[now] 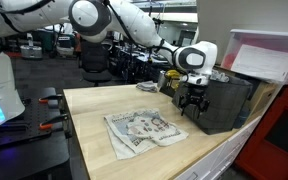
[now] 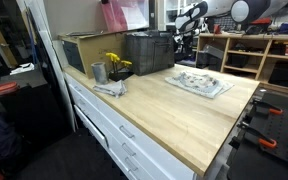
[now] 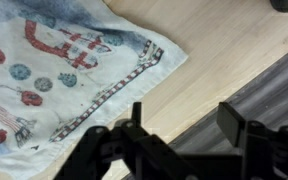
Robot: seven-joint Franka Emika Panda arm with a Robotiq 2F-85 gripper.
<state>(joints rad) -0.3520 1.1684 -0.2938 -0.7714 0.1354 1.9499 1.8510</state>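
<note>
The black gripper (image 1: 191, 100) hangs empty, jaws wide, over the light wooden tabletop (image 1: 89, 115). It sits between the white patterned cloth (image 1: 142, 130) and the dark grey plastic crate (image 1: 227, 100) crowding one corner.

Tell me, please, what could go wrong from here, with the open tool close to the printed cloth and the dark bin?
1. The tool hangs right beside the dark bin. A sideways move might knock against its wall.
2. The printed cloth lies rumpled on the table. If the tool goes low to pinch it, it might scrape the wood, or catch only the corner and drag the cloth.
</note>
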